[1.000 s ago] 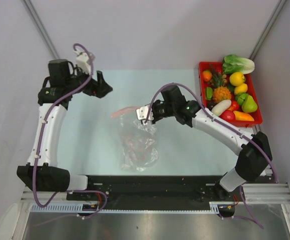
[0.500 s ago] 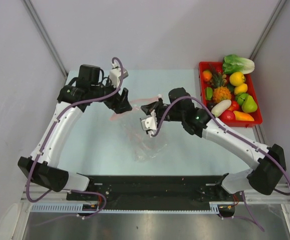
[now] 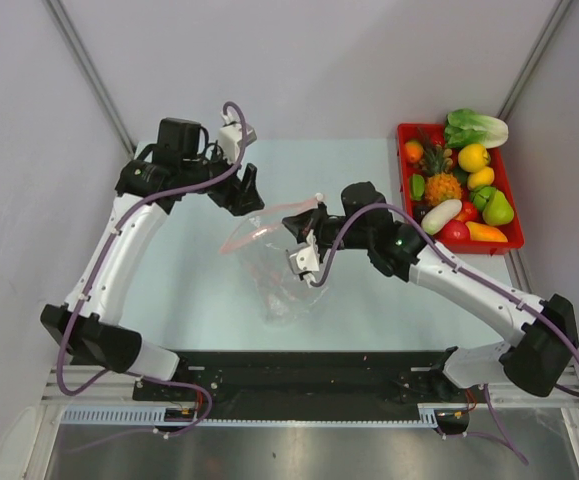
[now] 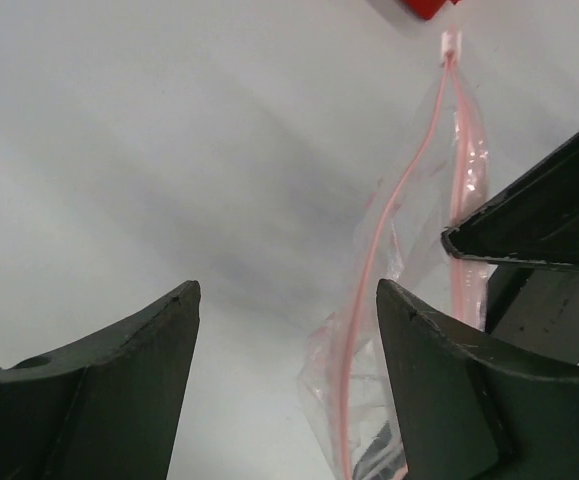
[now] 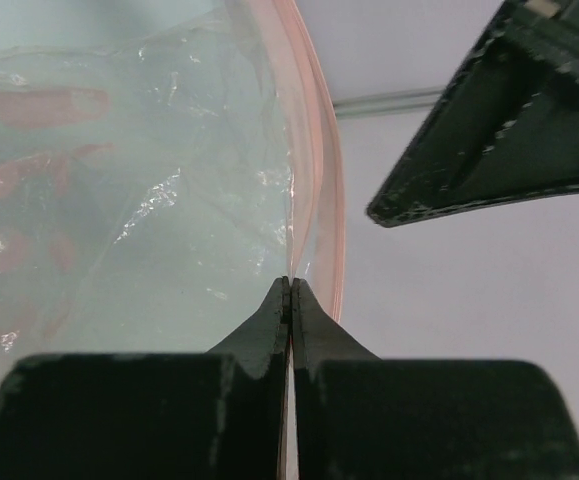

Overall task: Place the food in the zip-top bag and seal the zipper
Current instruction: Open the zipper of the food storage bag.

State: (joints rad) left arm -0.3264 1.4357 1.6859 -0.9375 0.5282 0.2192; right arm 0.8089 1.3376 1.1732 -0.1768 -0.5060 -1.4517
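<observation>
Right wrist shows right gripper point(image 5: 290, 288) pinching the zip-top bag point(image 5: 119, 200) rim. Left gripper point(image 4: 287, 295), fingers wide, may miss the floppy zipper point(image 5: 327, 190).

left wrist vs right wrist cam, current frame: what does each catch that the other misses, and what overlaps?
Left wrist only: the left gripper open with table and the bag's edge between its fingers, a corner of the red tray, and the zipper running up to its far end.
Right wrist only: the right gripper shut on the zip-top bag at its edge beside the zipper, plus the reddish markings on the film.
Both: the bag, its pink strip, and a dark finger of the other arm at the right of the frame.
</observation>
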